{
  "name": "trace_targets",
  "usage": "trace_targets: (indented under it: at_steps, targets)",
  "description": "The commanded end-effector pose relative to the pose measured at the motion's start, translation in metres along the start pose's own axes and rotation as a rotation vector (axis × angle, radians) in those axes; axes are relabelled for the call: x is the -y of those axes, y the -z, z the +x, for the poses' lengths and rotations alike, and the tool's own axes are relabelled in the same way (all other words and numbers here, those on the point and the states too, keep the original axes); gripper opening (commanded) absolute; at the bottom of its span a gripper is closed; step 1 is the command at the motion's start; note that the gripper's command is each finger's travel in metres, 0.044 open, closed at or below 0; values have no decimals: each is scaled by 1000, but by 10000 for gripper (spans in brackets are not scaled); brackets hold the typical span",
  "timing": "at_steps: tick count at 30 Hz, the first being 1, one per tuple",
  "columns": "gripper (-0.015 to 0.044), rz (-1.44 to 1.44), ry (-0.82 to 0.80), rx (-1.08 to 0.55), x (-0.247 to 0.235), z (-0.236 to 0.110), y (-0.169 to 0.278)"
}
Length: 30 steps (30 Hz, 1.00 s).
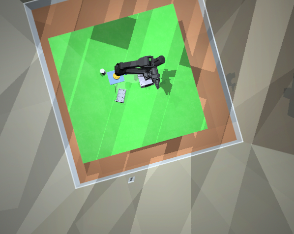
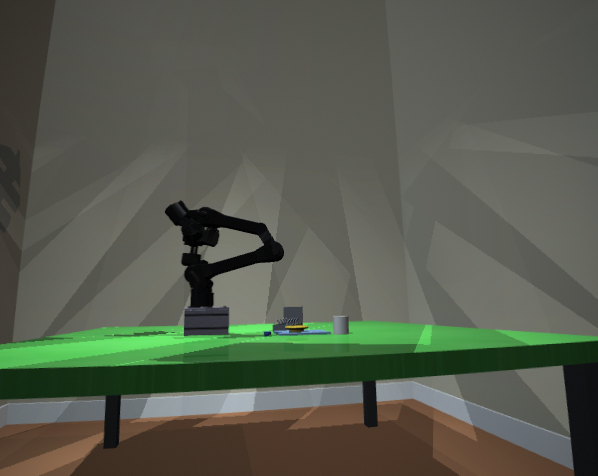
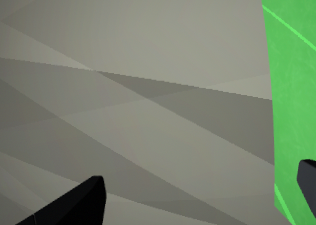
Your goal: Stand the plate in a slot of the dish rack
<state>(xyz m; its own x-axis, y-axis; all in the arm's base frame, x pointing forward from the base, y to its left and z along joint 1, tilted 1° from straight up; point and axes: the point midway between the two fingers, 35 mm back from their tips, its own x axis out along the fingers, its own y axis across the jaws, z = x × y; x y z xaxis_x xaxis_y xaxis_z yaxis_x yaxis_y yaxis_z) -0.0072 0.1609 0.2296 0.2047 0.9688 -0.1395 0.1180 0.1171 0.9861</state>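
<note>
A yellow plate (image 1: 116,75) (image 2: 295,326) lies flat on a light blue mat (image 1: 111,79) (image 2: 317,332) on the green table (image 1: 142,120) (image 2: 442,343). The grey dish rack (image 1: 120,95) (image 2: 285,323) stands just beyond the mat, with nothing in its slots. My gripper (image 1: 157,85) (image 3: 205,179) is open and empty. It is folded back high over the arm's grey base (image 1: 143,82) (image 2: 205,321), well away from the plate and the rack. The arm's elbow hangs over the plate in the top view. The wrist view shows only the wall and an edge of the table between the fingers.
A white cup (image 1: 102,71) (image 2: 340,324) stands beside the mat, on the side away from the base. A small blue object (image 2: 267,333) lies between the base and the mat.
</note>
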Motion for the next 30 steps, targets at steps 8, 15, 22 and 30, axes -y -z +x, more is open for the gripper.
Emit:
trace_targets:
  at_steps: [8, 15, 22, 30]
  targets:
    - [400, -168, 60, 132, -4, 7, -14]
    - [400, -336, 161, 268, -8, 14, -31]
    - [400, -485, 298, 390, -10, 21, -51]
    - [400, -627, 497, 503, -10, 26, -78]
